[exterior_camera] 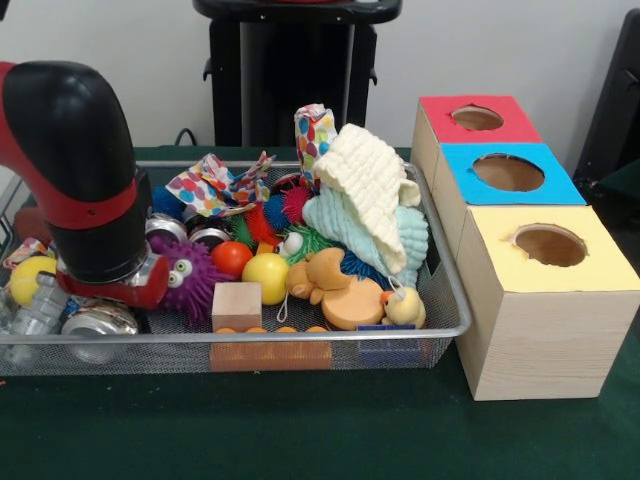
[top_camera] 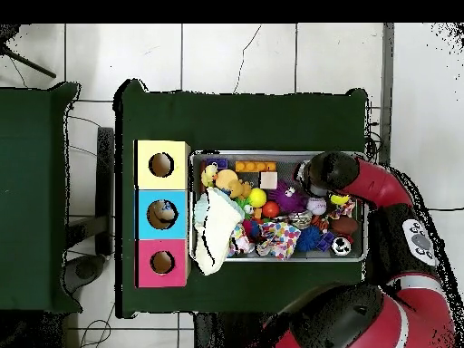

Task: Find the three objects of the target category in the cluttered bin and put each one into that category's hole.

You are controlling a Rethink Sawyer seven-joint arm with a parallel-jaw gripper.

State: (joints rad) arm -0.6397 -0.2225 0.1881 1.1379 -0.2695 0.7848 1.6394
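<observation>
Now deep in the mesh bin (exterior_camera: 440,335) searching, my gripper (exterior_camera: 100,290) buried among toys, fingers' state untellable; next, lift clear with a target.

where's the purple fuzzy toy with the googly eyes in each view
Front view: purple fuzzy toy lies left of centre in the mesh bin, beside the arm.
Overhead view: purple fuzzy toy lies right of centre in the bin, left of the arm.
Shared landmark: the yellow ball nearby.

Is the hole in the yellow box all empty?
Cannot tell: the front view shows only the dark round hole in the yellow-topped wooden box, not its bottom.
</observation>
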